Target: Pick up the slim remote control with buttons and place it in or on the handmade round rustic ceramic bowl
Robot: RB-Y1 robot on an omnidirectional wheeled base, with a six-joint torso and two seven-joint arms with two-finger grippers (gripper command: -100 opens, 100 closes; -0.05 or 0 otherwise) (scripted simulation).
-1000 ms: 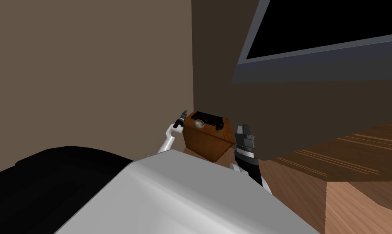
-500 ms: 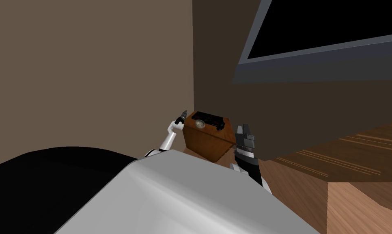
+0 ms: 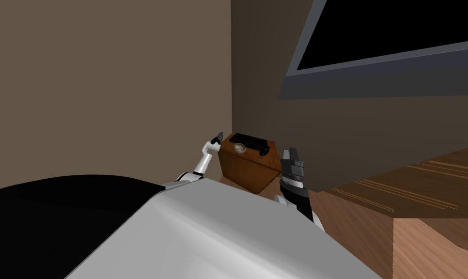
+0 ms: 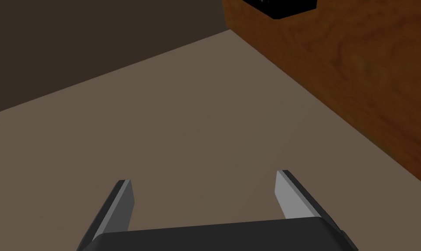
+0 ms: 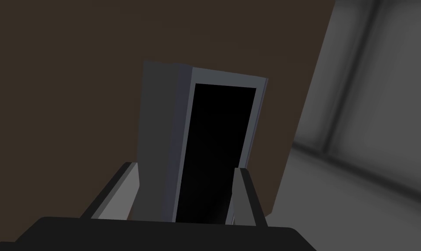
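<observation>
A small wooden side table (image 3: 245,169) stands in the corner of the room. On its top lie a slim black remote (image 3: 248,141) and, nearer to me, a small pale round bowl (image 3: 238,148). My left gripper (image 3: 220,135) hovers open just off the table's left top corner, level with the top. In the left wrist view that gripper (image 4: 203,178) faces the beige wall, with the table's top (image 4: 358,65) and a black end of the remote (image 4: 283,6) off to one side. My right gripper (image 3: 290,152) is raised beside the table's right side, open (image 5: 184,167) and holding nothing.
A small dark object (image 3: 263,151) sits on the table by the remote's right end. A wall-mounted TV (image 3: 383,43) hangs above to the right. Wood floor (image 3: 422,232) spreads to the right; a black mass (image 3: 58,218) lies at lower left. Walls close in behind the table.
My left forearm has straightened and risen a little, bringing the open gripper slightly closer to the table's corner. The right arm has stayed still.
</observation>
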